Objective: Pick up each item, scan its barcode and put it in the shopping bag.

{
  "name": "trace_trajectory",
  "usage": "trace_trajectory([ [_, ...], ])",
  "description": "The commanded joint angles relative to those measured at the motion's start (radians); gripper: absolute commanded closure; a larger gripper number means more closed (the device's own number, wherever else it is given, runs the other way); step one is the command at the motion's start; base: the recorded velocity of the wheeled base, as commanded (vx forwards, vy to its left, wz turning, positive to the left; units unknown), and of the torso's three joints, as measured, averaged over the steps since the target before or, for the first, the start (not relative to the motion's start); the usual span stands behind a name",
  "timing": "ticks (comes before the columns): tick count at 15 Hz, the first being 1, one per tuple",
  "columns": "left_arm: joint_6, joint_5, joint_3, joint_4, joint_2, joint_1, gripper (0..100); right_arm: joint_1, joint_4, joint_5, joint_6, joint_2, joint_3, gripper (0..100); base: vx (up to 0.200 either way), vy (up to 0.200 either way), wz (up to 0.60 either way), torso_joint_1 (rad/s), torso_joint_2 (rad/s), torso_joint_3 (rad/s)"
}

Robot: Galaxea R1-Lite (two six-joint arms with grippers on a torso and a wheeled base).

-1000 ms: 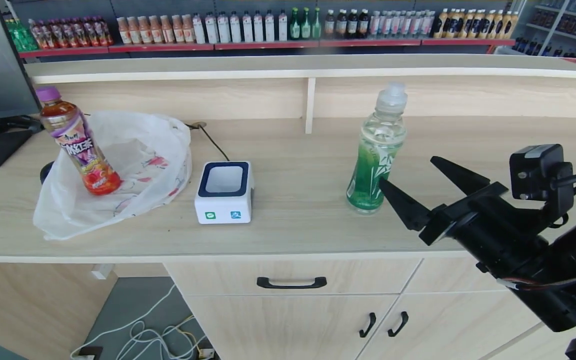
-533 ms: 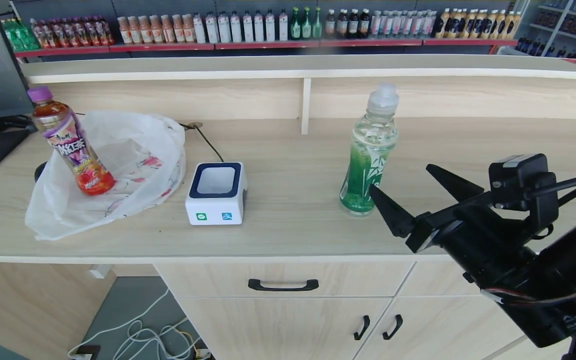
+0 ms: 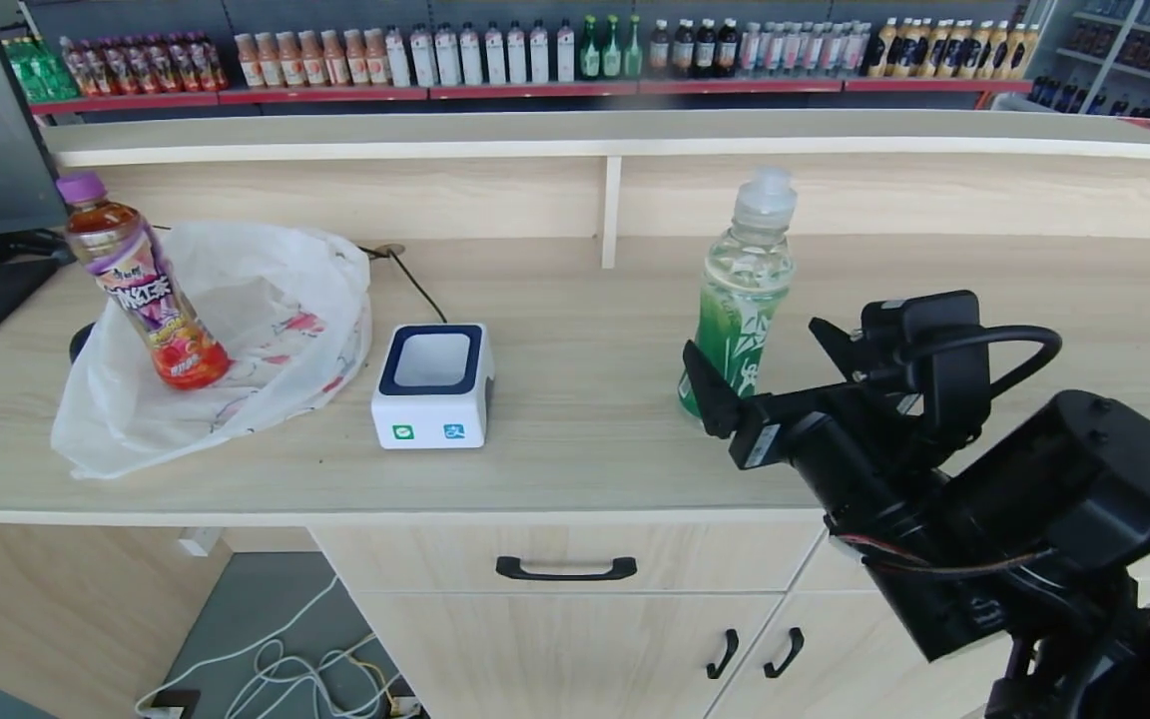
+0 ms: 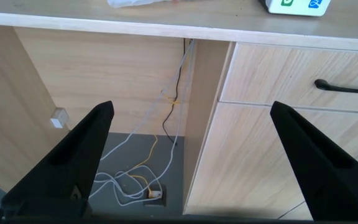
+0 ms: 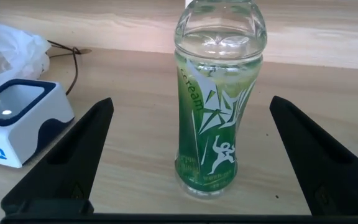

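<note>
Shop counter (image 3: 585, 300): green bottle (image 3: 740, 300) upright, right of scanner (image 3: 432, 384); shopping bag (image 3: 266, 300) at left end. Our right gripper (image 3: 755, 340) jaws apart, bottle lined up between, untouched. We centre on label waist, advance level, close gently so nothing tips.

Overall light: bright, even, from overhead.
Counter (image 3: 575, 330): evenly lit, soft short shadows beside scanner (image 3: 432, 384) and green bottle (image 3: 740, 300).
Scanner window: pale glare, two small bright spots in right wrist view.
Bottle shoulder: white highlights on clear plastic.
Recess (image 4: 104, 93) under counter: dimmer, shaded.
Head view edges: straight counter lines bowed, wide-angle.
</note>
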Motion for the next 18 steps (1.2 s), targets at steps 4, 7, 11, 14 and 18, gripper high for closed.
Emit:
trace_trajectory([
  [4,0.0,0.0,0.0,0.0,0.0,0.001,0,-0.037,-0.001,-0.001,0.0,0.115,-0.103,0,0.0,0.0,0.0,0.0,0.0,0.0],
  [7,0.0,0.0,0.0,0.0,0.0,0.001,0,-0.071,-0.001,0.005,0.002,0.16,-0.155,0,0.0,0.0,0.0,0.0,0.0,0.0],
  [11,0.0,0.0,0.0,0.0,0.0,0.001,0,-0.118,-0.001,0.013,0.017,0.2,-0.183,0,0.0,0.0,0.0,0.0,0.0,0.0],
  [14,0.0,0.0,0.0,0.0,0.0,0.001,0,-0.138,-0.001,0.026,0.022,0.218,-0.215,0,0.0,0.0,0.0,0.0,0.0,0.0],
  [18,0.0,0.0,0.0,0.0,0.0,0.001,0,-0.15,-0.001,0.037,0.022,0.238,-0.247,0,0.0,0.0,0.0,0.0,0.0,0.0],
])
